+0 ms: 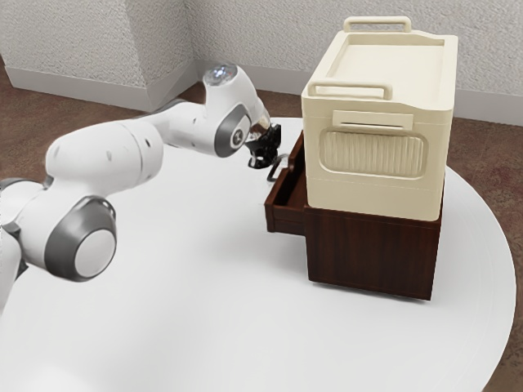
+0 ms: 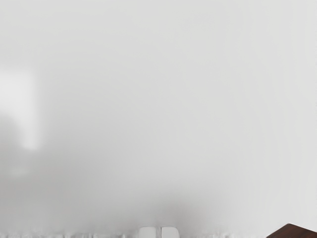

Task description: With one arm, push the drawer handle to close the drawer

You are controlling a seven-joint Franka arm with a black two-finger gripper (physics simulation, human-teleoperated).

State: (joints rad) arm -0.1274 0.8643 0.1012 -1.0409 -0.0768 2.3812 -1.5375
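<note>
Drawer (image 1: pixel 286 219) is open, sticking out of the dark cabinet (image 1: pixel 372 253) toward the exterior view's left. Its handle (image 1: pixel 273 170) is a grey metal loop on the drawer's left-facing front. Arm (image 1: pixel 106 155) comes in from the exterior view's left: big joint (image 1: pixel 90 251) low and near, forearm running rightward and farther back with a slight rise, wrist (image 1: pixel 233 131) bent so the hand slopes down and right. Gripper (image 1: pixel 262 158) points down, tilted, just beside the handle on its far-left side, above the table (image 1: pixel 196 286). Whether it touches the handle, can't tell. How far open it is, can't tell either; can't confirm a grip on anything. Wrist view: hand camera faces the white tabletop, with a dark wood corner (image 2: pixel 293 232) poking in; drawer or cabinet, can't say. Cream box (image 1: pixel 372 192) sits on top of the cabinet, upright, at the exterior view's right.
</note>
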